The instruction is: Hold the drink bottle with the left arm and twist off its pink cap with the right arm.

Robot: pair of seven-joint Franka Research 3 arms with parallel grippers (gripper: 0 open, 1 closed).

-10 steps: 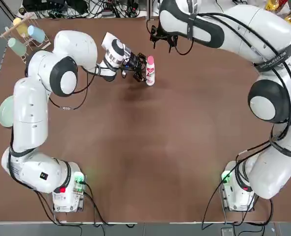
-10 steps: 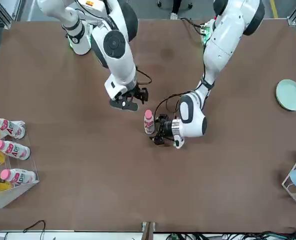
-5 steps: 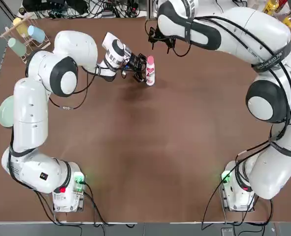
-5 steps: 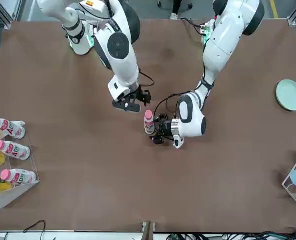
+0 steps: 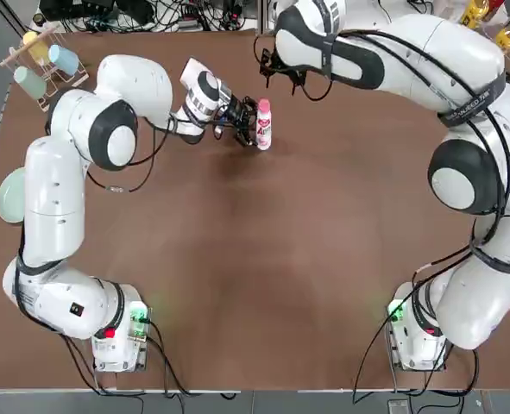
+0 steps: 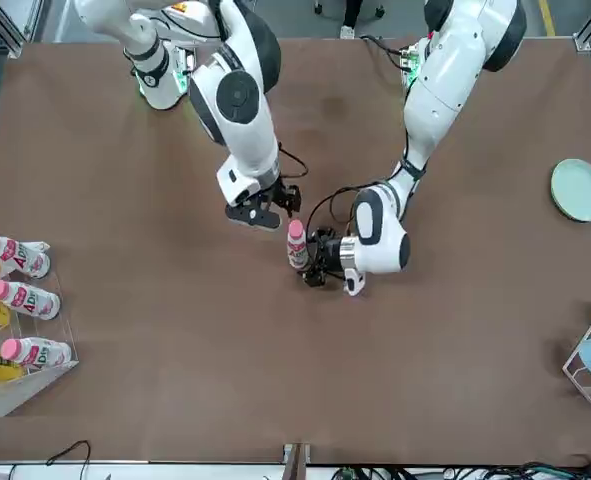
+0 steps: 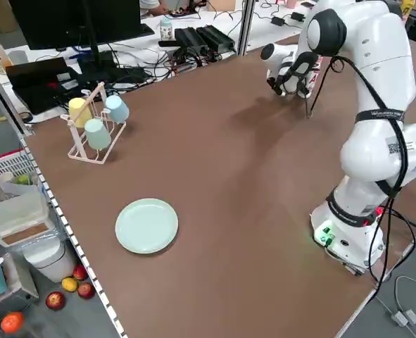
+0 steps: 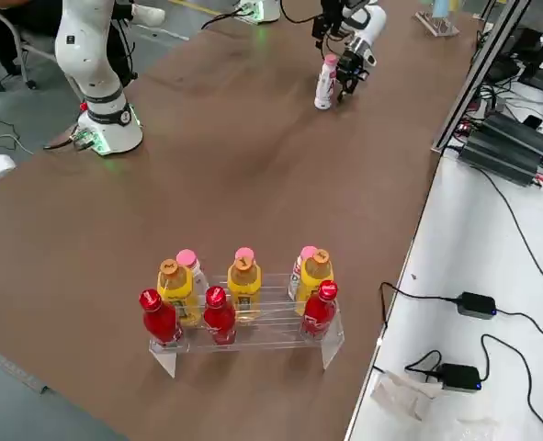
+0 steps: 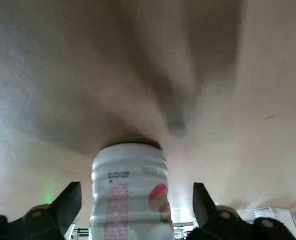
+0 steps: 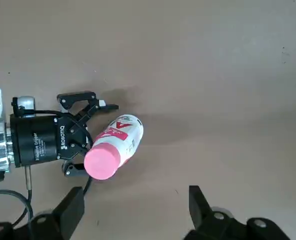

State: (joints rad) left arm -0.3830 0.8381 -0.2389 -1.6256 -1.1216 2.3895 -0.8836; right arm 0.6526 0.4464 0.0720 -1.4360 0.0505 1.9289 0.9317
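Top view, left to right: the dish rack point(image 5: 54, 71), holding cups, sits at the upper left of the frame, with the pale green plate point(image 5: 11, 197) below it at the left edge. The left arm point(image 5: 60, 190) rises from the lower left and bends across to the upper centre, where the left end effector point(image 5: 251, 123) has its fingers spread on either side of the drink bottle point(image 5: 263, 132); the left wrist view point(image 9: 132, 192) shows the bottle between the fingers, with visible gaps beside it. The bottle stands upright on the bench point(image 5: 272, 259) in the upper centre of the frame, its long axis vertical and its pink cap point(image 5: 263, 105) pointing upward, away from the surface. Just beside the bottle, toward the upper edge of the frame, is the right end effector point(image 5: 283, 82), its fingers spread and grasping nothing. The right arm point(image 5: 479, 172) fills the right of the frame. Relative to the frame one second earlier, the right end effector has shifted slightly nearer the bottle, seen in the front view as a move rightward and downward; the bottle keeps its position and upright orientation.
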